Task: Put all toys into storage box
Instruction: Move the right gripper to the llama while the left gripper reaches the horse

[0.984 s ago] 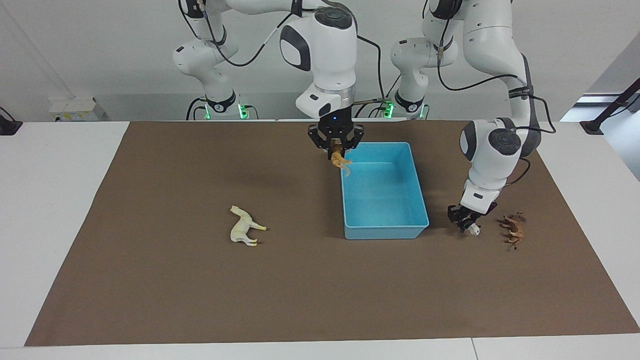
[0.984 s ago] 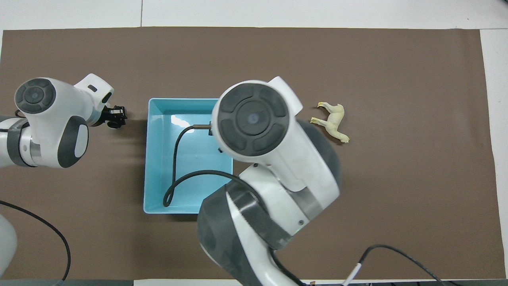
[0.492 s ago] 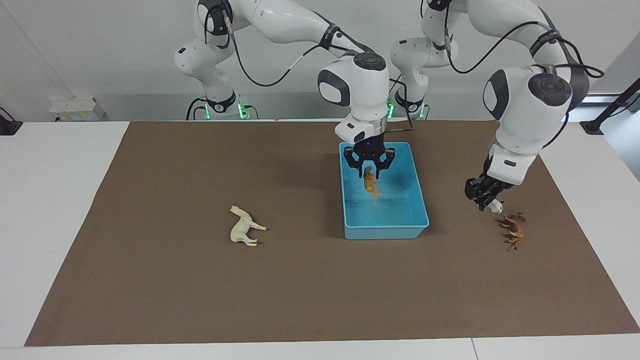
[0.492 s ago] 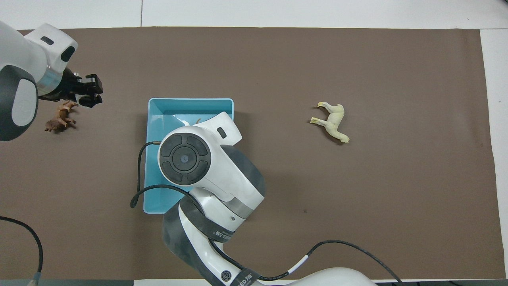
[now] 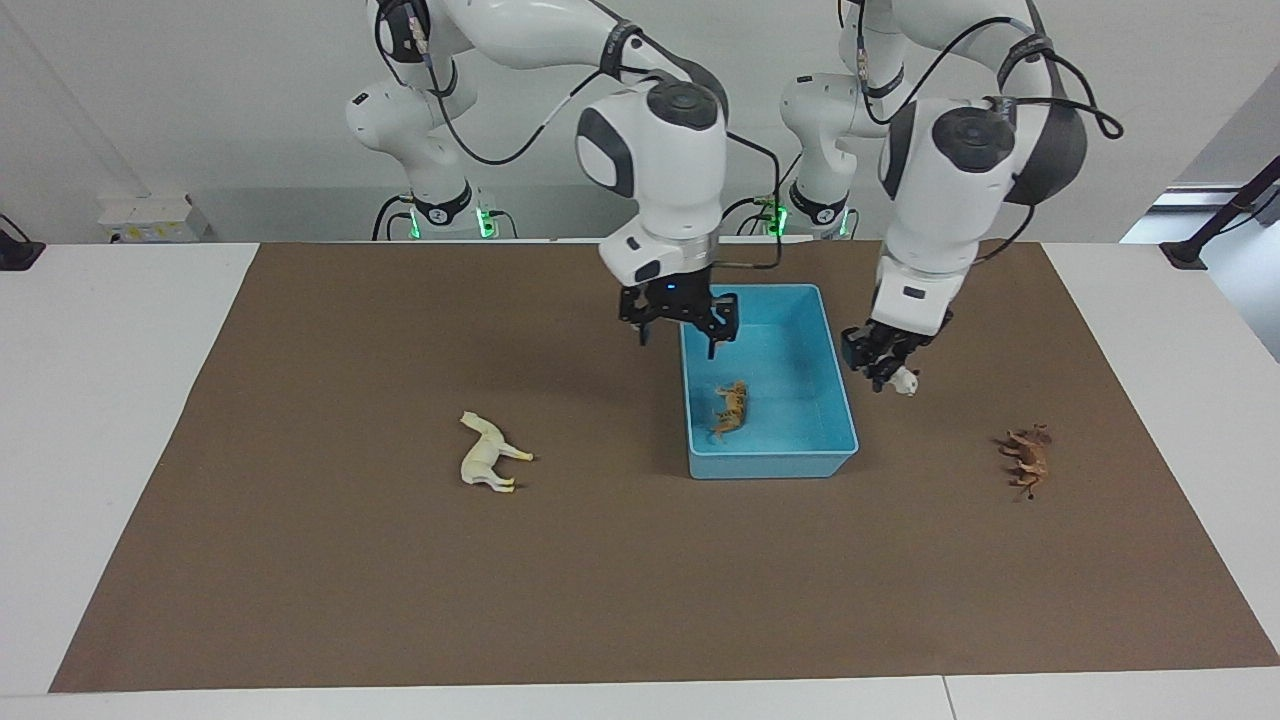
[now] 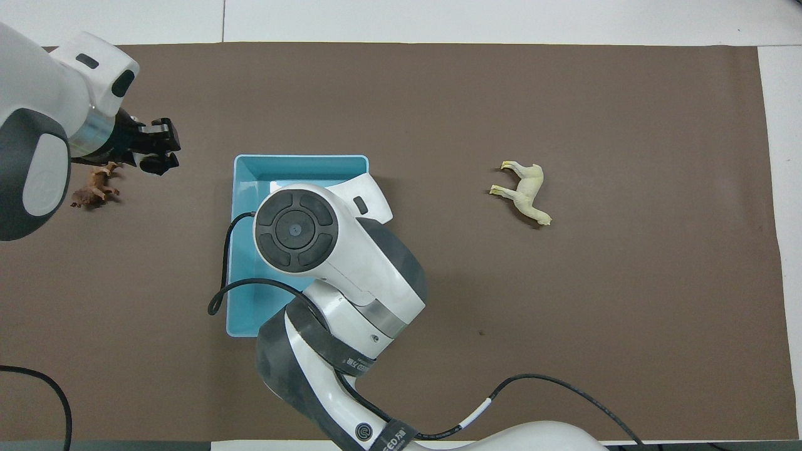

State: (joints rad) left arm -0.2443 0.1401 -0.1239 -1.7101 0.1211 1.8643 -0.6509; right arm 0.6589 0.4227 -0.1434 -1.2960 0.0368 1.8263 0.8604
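The light blue storage box [image 5: 770,464] sits mid-table; its rim also shows in the overhead view [image 6: 301,159]. The orange tiger [image 5: 730,410] lies inside it, hidden by the arm in the overhead view. My right gripper [image 5: 678,335] is open and empty, raised over the box's edge at the right arm's end. My left gripper [image 5: 885,365] is shut on the black-and-white panda [image 5: 906,381], in the air over the mat beside the box. It also shows in the overhead view [image 6: 156,147]. The cream horse [image 5: 487,453] and brown lion [image 5: 1028,460] lie on the mat.
A brown mat [image 5: 400,580] covers the white table. The horse [image 6: 525,191] lies toward the right arm's end, the lion [image 6: 94,186] toward the left arm's end. My right arm [image 6: 313,238] covers much of the box from above.
My right gripper opened and let the tiger go; it now lies in the box, and the gripper is over the box's edge. My left gripper carried the panda from beside the lion toward the box.
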